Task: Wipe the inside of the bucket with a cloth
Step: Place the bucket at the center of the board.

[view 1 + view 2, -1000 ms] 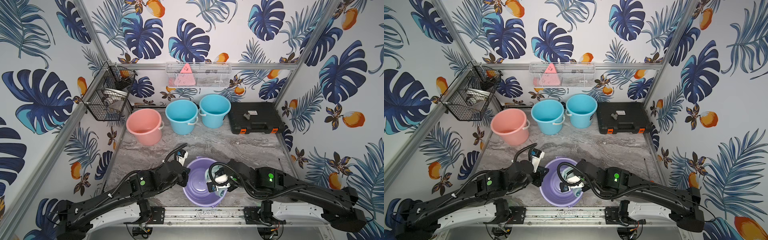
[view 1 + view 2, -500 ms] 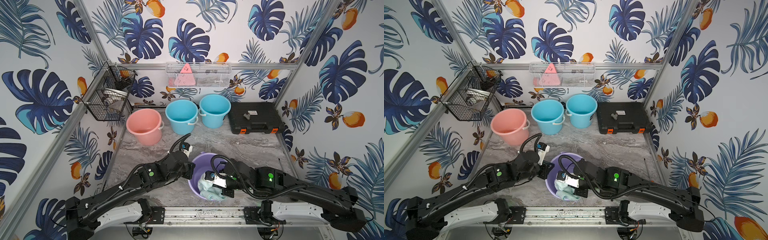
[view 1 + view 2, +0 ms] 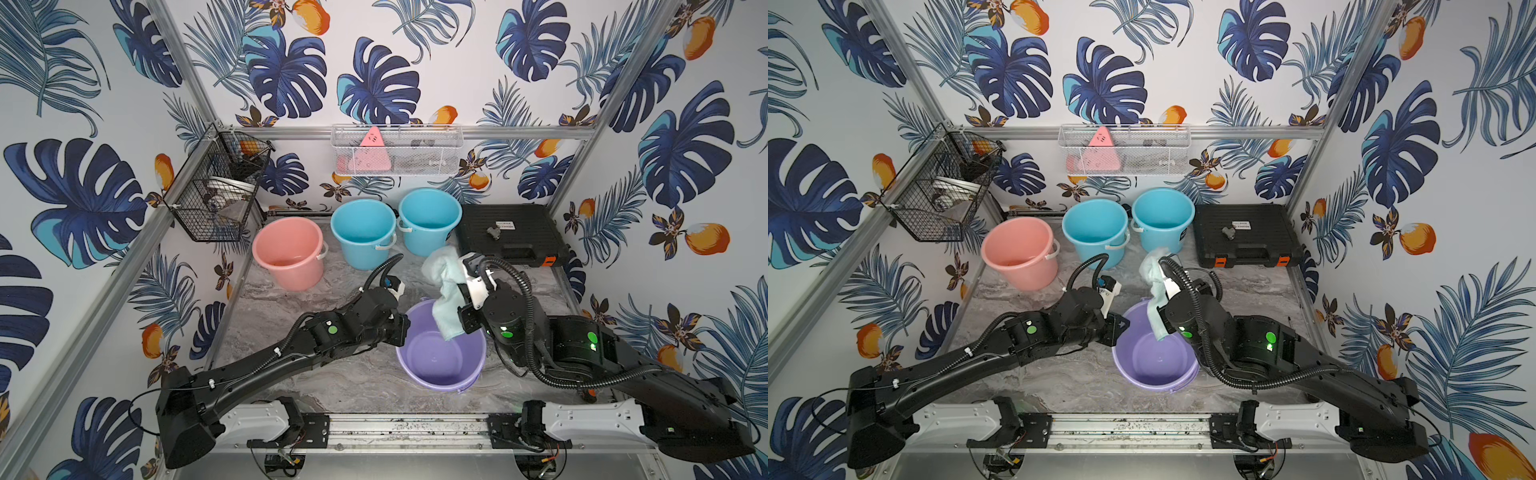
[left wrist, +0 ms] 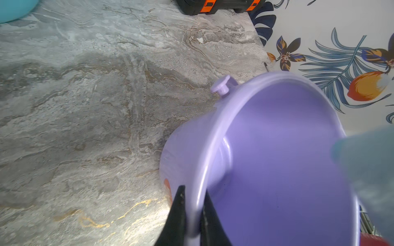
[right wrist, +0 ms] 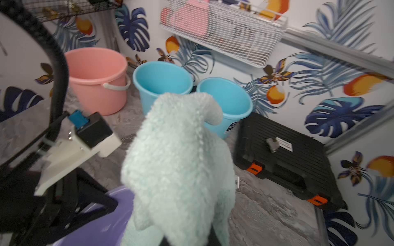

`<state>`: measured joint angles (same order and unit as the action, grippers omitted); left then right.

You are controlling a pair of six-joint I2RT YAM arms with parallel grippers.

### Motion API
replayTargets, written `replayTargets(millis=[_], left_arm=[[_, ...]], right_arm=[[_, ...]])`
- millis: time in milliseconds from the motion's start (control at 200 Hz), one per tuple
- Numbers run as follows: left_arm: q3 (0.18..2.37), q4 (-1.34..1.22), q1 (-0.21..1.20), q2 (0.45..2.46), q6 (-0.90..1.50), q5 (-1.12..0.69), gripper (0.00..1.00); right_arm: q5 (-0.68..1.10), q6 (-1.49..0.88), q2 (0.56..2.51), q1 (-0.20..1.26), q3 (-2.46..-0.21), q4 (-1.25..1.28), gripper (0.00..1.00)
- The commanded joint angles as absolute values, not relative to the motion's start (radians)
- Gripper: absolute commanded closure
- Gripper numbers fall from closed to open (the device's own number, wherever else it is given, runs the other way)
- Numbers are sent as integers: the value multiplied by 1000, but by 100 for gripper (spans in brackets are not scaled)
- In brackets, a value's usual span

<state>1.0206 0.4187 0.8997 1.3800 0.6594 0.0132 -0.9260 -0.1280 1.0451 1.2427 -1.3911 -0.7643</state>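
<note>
The purple bucket stands near the table's front middle, and nothing lies inside it. My left gripper is shut on its left rim, one finger inside and one outside. My right gripper is raised above the bucket's far right rim, shut on the pale mint cloth. The cloth drapes over the fingers and hides them. Its lower end hangs just inside the bucket's right side. In the right wrist view the cloth fills the middle.
A pink bucket and two blue buckets stand at the back. A black case lies at the back right. A black wire basket and a white wire basket hang on the walls.
My right gripper has lifted the cloth up out of the bucket and toward the back. The bucket, still held at its rim by my left gripper, has shifted a little to the right.
</note>
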Motion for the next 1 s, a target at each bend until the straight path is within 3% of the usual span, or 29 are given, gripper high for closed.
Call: replayTargets(millis=[0,315,670,996], left_arm=[[1068,300,898,1439,677,-17,100],[1334,261,881,1750,637,-96,100],[1780,259,879,2165,662,-173,100],[2040,144,881,2420,755,-140,100]], right_arm=[[-1152,-187,1027,1242,-1428,-773,100],[-1145,-429,1008,1243,-1597,-1087,100],[-1076,-455,821,1244,-1602,-1036,100],[-1070,-423,851,1243,-1628,-1030,100]])
